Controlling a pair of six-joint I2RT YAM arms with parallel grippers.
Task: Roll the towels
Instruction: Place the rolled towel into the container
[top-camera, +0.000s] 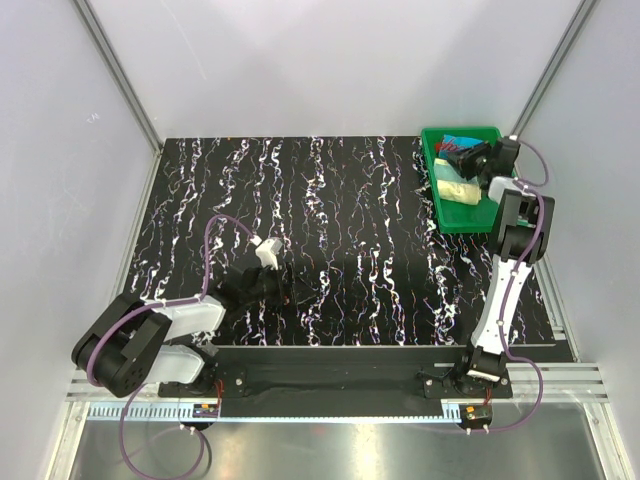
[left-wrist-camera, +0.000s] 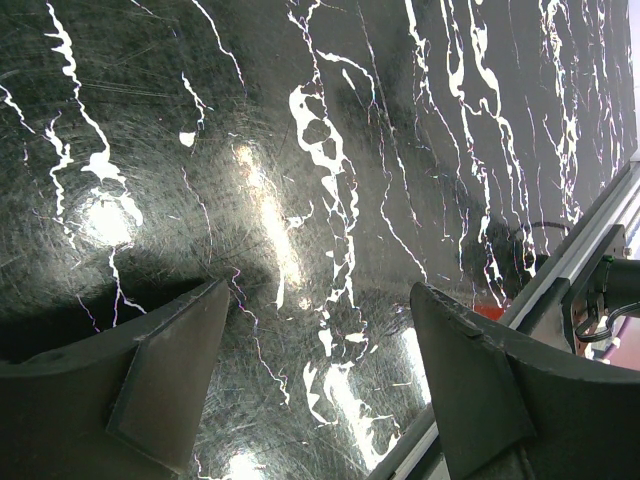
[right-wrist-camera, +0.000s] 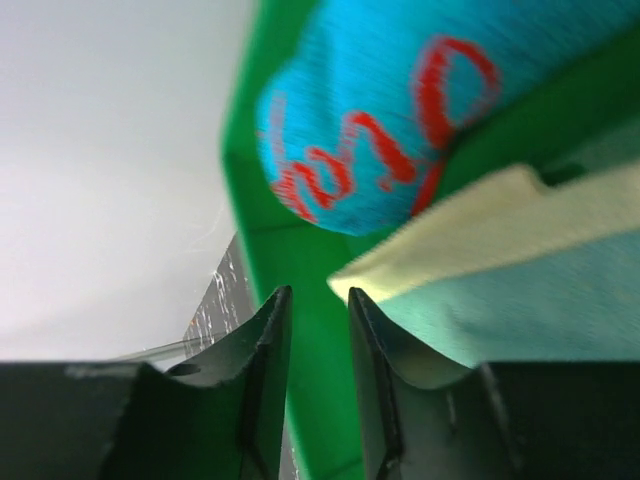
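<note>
The red-and-blue towel (top-camera: 450, 142) (right-wrist-camera: 360, 120) is being kept as a short roll at the far end of the green tray (top-camera: 470, 226) (right-wrist-camera: 300, 260). The pale yellow towel (top-camera: 458, 188) (right-wrist-camera: 480, 230), with its teal-green patches, is lying just beside it in the same tray, on the nearer side. In the right wrist view a corner of this towel is being shown just above one finger.

The tray is being carried at the far right corner of the tabletop (top-camera: 350, 200) (left-wrist-camera: 400, 150). The right gripper (top-camera: 478, 160) (right-wrist-camera: 317, 292) is being held down into the tray, close beside both towels. Its jaws are being kept only a narrow way apart, with green plastic showing in the gap. Neither towel is being held between them. Whether the tray wall is being pinched cannot be told.

The left gripper (top-camera: 295, 290) (left-wrist-camera: 320, 290) is being held low over the black marbled tabletop, near the left front and well apart from the tray. Its jaws are being held wide apart, and nothing is being gripped between them.
</note>
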